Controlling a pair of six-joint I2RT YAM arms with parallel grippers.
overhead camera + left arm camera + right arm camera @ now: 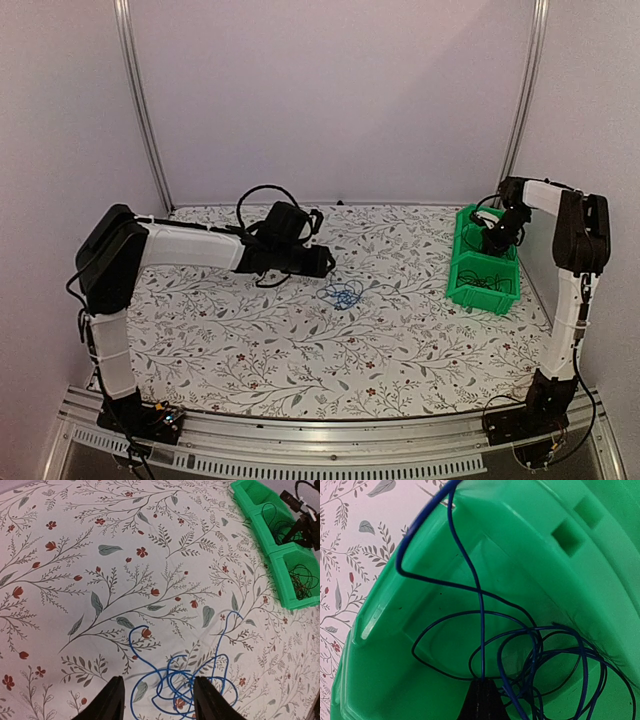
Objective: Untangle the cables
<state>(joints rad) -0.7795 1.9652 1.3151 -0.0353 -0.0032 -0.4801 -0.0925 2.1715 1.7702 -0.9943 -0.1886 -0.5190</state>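
The left hand (159,690) is released, its fingers spread above the blue cable (186,681), which lies in a loose tangle mid-bench (100,580). The right hand (482,695) is clenched on a dark strand (483,655) inside the far green bin (530,555). More dark cables (536,655) coil there.
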